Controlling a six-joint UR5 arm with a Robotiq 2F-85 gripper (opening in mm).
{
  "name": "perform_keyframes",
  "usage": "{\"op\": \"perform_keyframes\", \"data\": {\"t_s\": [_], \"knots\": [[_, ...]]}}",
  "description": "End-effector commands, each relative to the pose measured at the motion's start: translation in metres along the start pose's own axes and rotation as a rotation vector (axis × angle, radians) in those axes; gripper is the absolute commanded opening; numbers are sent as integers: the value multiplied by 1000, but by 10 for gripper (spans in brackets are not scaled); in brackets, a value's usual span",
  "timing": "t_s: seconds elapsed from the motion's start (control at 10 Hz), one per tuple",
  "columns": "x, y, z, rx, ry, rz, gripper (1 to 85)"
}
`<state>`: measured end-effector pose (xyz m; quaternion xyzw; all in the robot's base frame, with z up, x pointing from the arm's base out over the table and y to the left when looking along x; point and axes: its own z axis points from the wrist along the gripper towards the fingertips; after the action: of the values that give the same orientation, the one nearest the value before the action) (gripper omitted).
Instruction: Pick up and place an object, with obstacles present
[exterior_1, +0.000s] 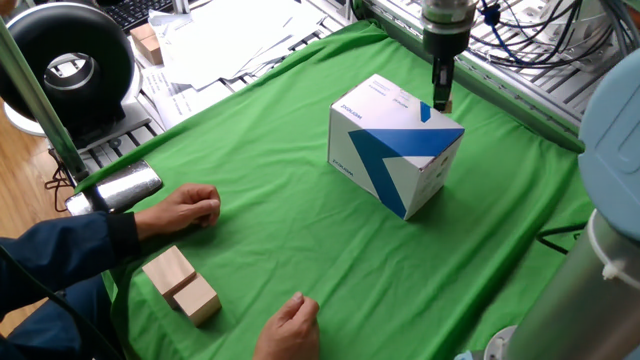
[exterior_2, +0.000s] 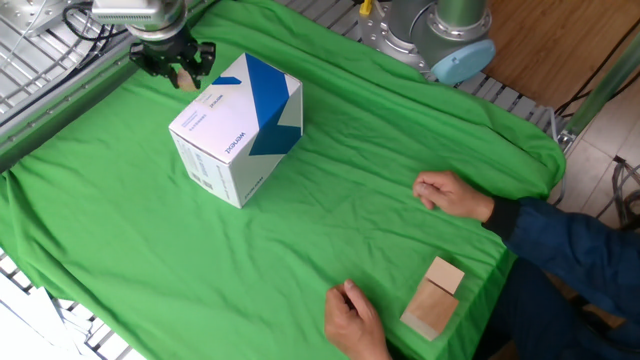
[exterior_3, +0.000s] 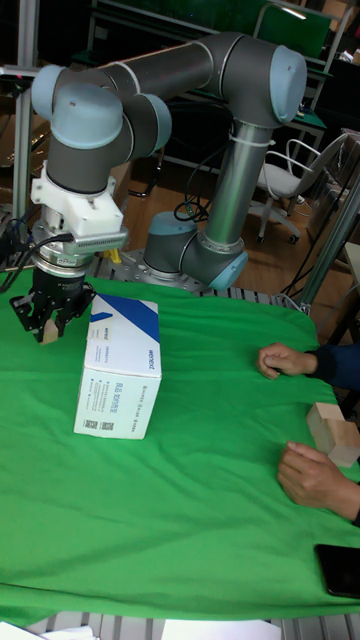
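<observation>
- Tiny wooden cube (exterior_2: 185, 79): a small pale block sits between the fingertips of the gripper (exterior_2: 183, 80), lifted off the green cloth (exterior_2: 330, 200). The fingers are pressed in on it. In the tall fixed view it shows as a pale spot at the fingertips (exterior_3: 47, 334); in the one fixed view it is barely a tan sliver at the tip (exterior_1: 443, 105).
- Governing relation: the white-and-blue box (exterior_2: 238, 128) stands just beside the gripper, on the side toward the open cloth and the person's hands. The held cube hangs near the box's top edge. In my judgement, any carry toward the middle of the cloth must pass over or around that box.
- Long axis: the cube has none to speak of; its faces are too small to read.
- Hidden or unclear: the gap between cube and box cannot be judged. No marked place for setting it down is visible.
- Periphery: two larger wooden blocks (exterior_2: 433, 295) lie close together, near the person's hand (exterior_2: 452, 193).
</observation>
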<state>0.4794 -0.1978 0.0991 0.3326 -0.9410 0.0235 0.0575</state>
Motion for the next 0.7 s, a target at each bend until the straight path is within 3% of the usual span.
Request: {"op": "perform_keyframes", "data": {"t_s": [0.0,0.1,0.2,0.3,0.6], "knots": [[-23,-19,6,62,-91,-1,13],[-32,-46,2,165,-126,-3,13],[-39,-48,1,176,-153,-7,13],[-39,-44,2,158,-152,-9,13],[-24,-45,3,161,-90,-26,13]]}}
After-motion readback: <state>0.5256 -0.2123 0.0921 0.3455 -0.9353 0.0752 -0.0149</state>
